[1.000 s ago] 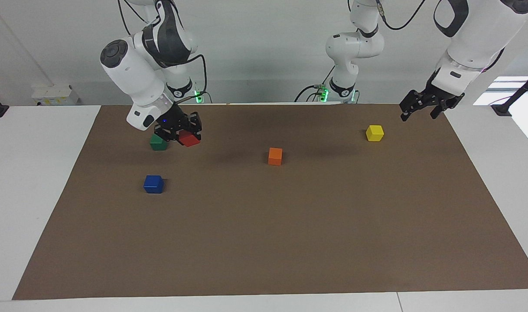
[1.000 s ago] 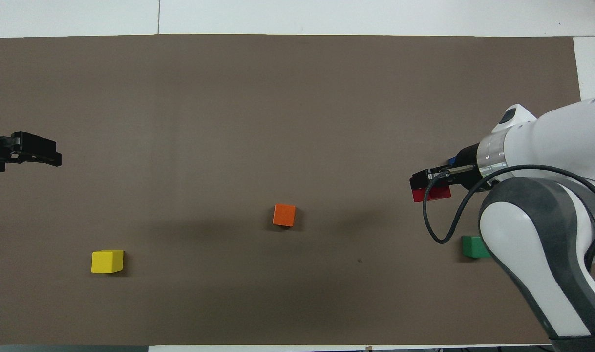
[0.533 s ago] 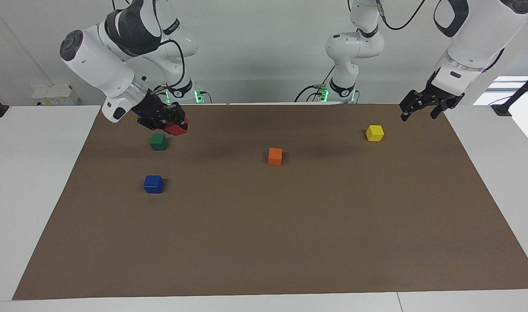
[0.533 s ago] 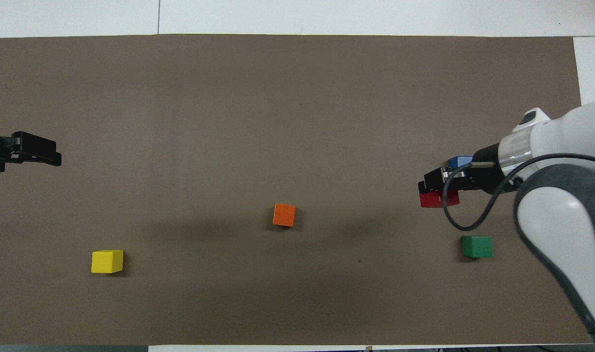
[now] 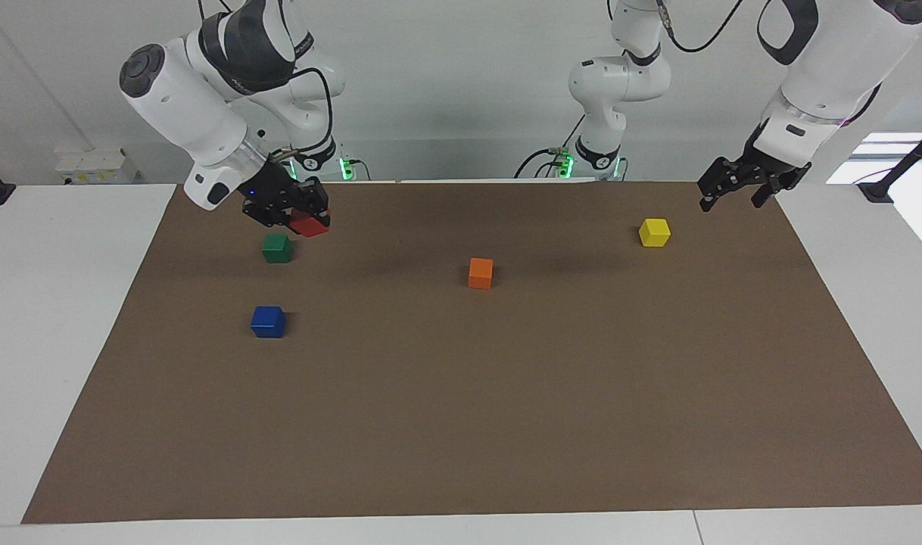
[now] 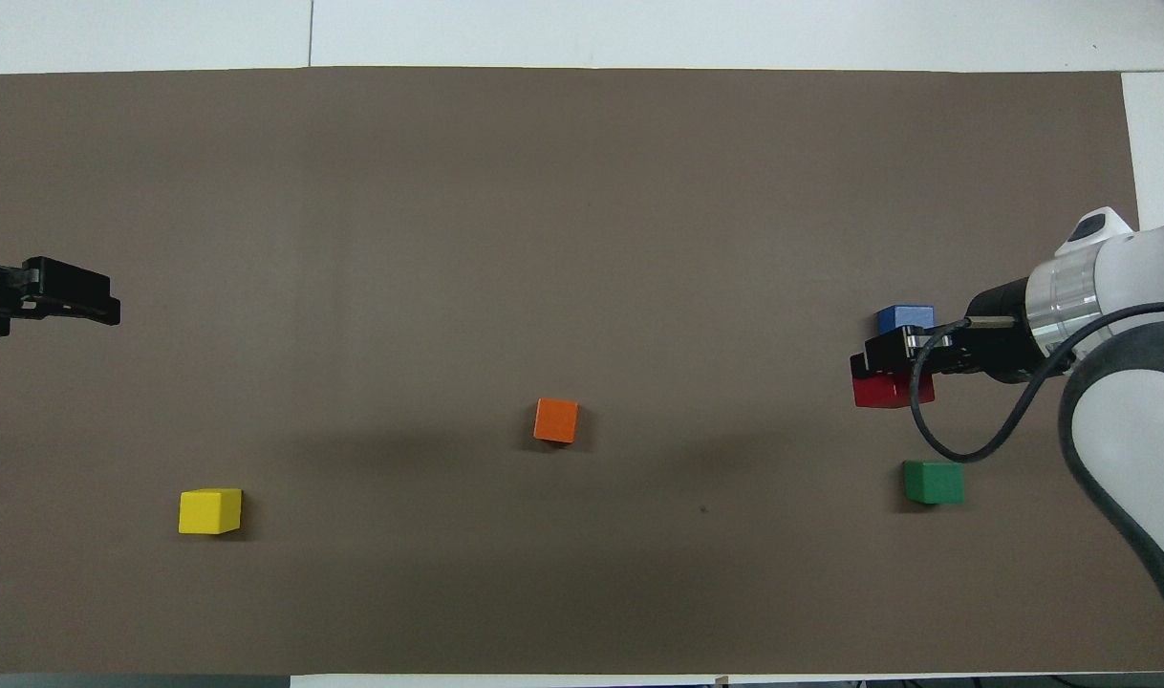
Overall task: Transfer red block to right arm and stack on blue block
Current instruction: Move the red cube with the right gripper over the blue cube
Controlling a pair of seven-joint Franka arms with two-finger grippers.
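Since 1 s ago right claw rose w/ red block clamped, above mat; left claw wide.

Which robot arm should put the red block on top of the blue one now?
The right. The right gripper already holds the red block in the air at the blue block's end of the table. The left gripper waits, holding nothing, near the yellow block.
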